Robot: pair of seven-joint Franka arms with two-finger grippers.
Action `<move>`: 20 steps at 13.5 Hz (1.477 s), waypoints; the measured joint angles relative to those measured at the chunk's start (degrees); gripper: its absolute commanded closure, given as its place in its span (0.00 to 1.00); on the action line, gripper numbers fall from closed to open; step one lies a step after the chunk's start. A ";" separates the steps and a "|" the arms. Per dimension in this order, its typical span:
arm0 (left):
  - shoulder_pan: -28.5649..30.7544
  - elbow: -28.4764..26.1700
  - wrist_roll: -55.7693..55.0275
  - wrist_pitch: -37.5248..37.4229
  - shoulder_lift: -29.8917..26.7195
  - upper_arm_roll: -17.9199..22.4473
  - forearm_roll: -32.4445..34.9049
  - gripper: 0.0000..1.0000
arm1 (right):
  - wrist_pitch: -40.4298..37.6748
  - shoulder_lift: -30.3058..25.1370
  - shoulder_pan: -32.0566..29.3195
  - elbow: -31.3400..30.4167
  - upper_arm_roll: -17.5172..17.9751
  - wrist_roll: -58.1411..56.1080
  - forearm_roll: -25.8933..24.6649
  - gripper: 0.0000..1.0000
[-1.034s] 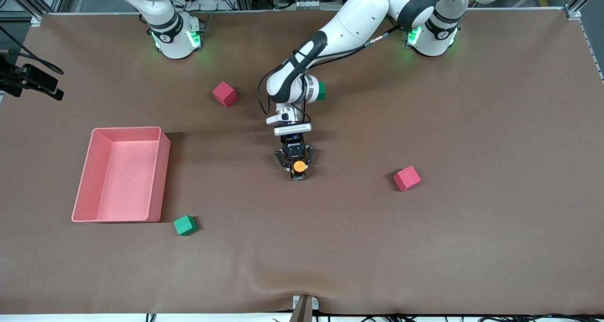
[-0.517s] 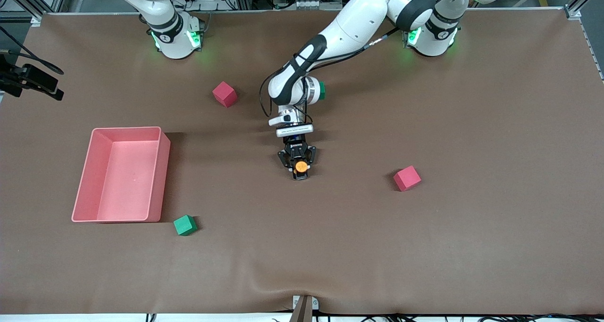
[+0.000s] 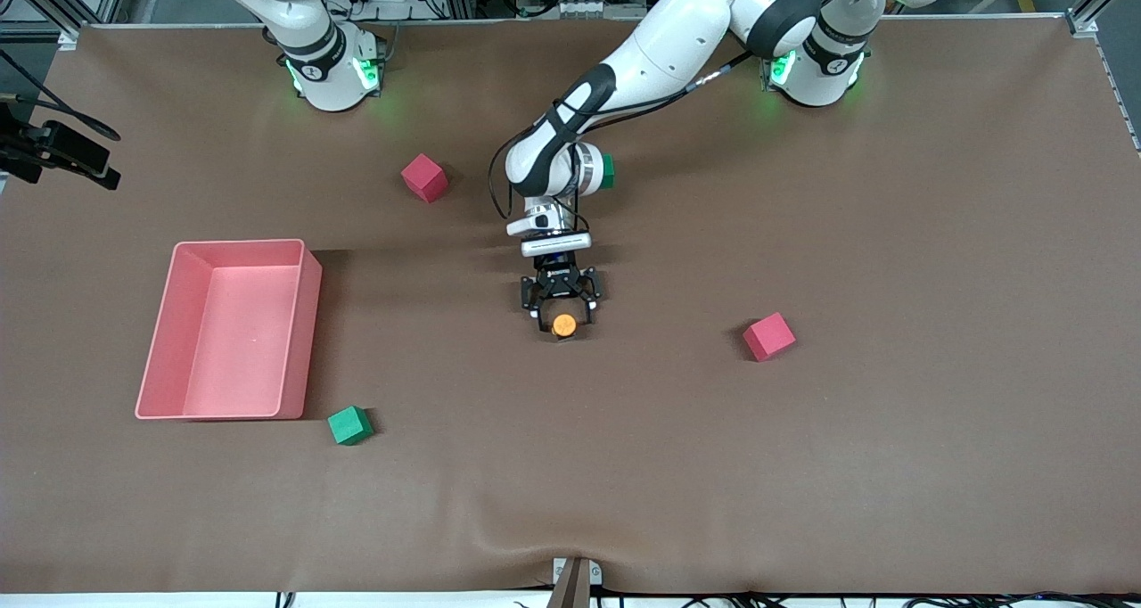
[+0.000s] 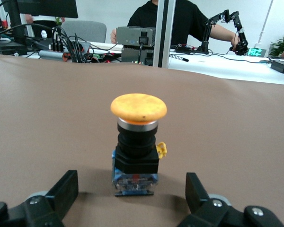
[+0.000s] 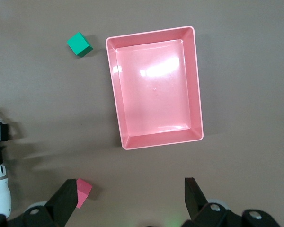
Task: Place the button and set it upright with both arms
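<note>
The fingers of the left gripper (image 3: 560, 314) are spread wide at the frame's centre, and nothing is held; the button (image 3: 562, 324) is seen standing upright between them on the table (image 3: 802, 456), orange cap up, apparently just set down there. The right gripper (image 5: 132, 208) is kept high over the pink tray (image 5: 156, 85), fingers parted and empty, waiting.

The left arm (image 3: 615, 100) hides most of a green cube (image 3: 607, 171).
</note>
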 measured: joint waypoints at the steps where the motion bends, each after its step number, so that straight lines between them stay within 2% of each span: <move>1: -0.52 0.60 -0.05 -0.10 -0.05 -0.14 -2.17 0.00 | 0.00 0.00 0.00 0.00 0.00 0.00 0.00 0.00; 4: -2.48 2.65 -0.09 -0.19 -1.03 -1.00 -11.73 0.00 | 0.00 0.00 0.01 0.00 0.00 0.00 0.00 0.00; 7: -3.12 3.88 -0.19 -0.34 -4.19 -4.48 -22.84 0.00 | 0.00 0.00 0.03 0.00 -0.01 0.00 0.00 0.00; 14: -2.56 4.65 5.54 -0.41 -19.00 -5.88 -52.41 0.00 | -0.02 0.00 0.10 0.00 -0.06 0.00 0.00 0.00; 17: 1.19 4.73 9.98 -1.37 -27.41 -5.73 -60.39 0.00 | -0.03 0.00 0.15 0.00 -0.15 0.00 0.00 0.00; 20: 7.82 4.55 22.07 -3.35 -34.47 -5.63 -67.96 0.00 | -0.03 0.00 0.18 0.02 -0.20 0.00 0.00 0.00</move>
